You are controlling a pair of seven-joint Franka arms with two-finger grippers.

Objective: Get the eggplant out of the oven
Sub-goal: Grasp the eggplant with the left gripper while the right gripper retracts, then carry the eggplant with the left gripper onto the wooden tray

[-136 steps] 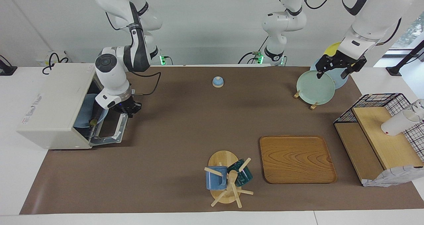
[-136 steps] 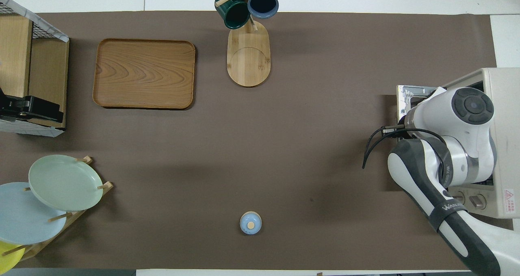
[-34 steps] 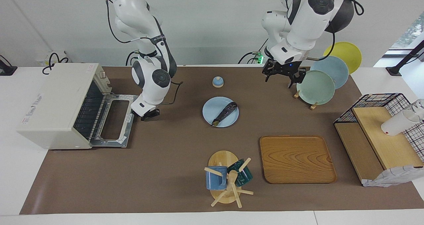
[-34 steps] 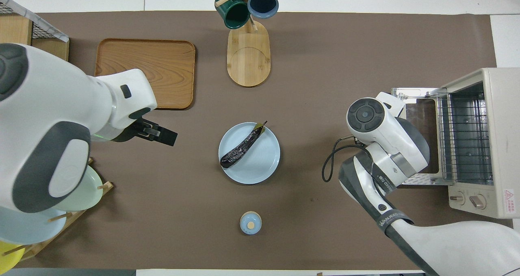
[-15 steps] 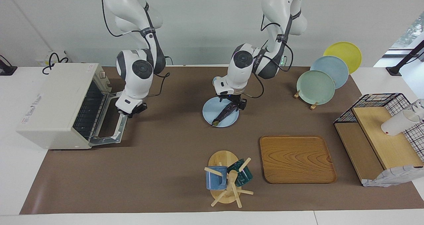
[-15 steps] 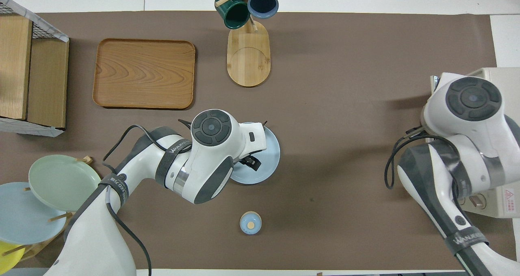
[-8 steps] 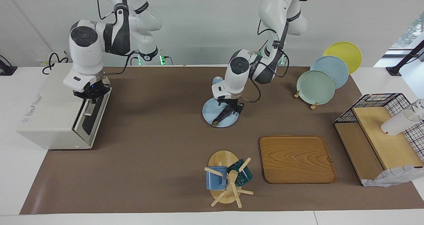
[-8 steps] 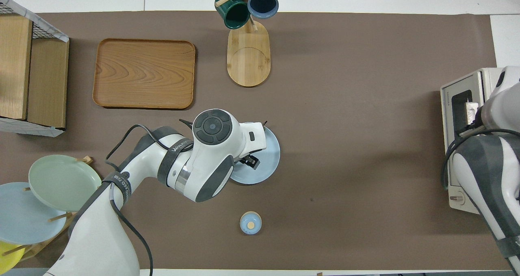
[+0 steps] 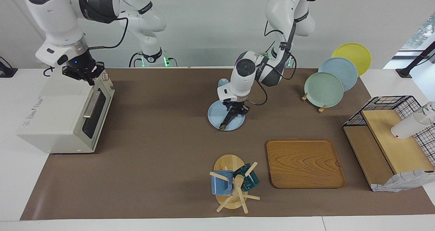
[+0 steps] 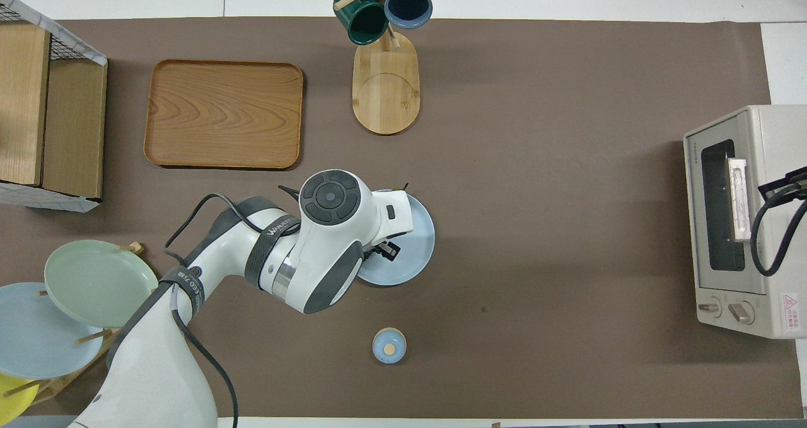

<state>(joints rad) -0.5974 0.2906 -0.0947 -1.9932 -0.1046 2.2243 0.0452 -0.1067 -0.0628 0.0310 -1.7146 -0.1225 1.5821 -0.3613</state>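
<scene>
The dark eggplant (image 9: 226, 121) lies out of the oven on a light blue plate (image 9: 212, 117) in the middle of the table. My left gripper (image 9: 235, 114) is down on it and closing around its thicker end, and that end looks slightly raised. In the overhead view the left arm covers nearly all of the eggplant, and only the plate's right side shows. The cream oven (image 9: 57, 108) stands at the right arm's end of the table with its glass door closed (image 10: 719, 207). My right gripper (image 9: 84, 76) hangs just over the oven's top front edge.
A wooden tray (image 9: 304, 163) and a mug tree (image 9: 232, 185) sit farther from the robots than the plate. A rack of plates (image 9: 324, 88) and a wire basket with a wooden shelf (image 9: 387, 139) stand toward the left arm's end. A small blue lidded pot (image 10: 389, 346) sits nearer the robots.
The oven door swung from open to shut. The right gripper left the door and rose to above the oven's top. The left gripper's fingers closed in on the eggplant.
</scene>
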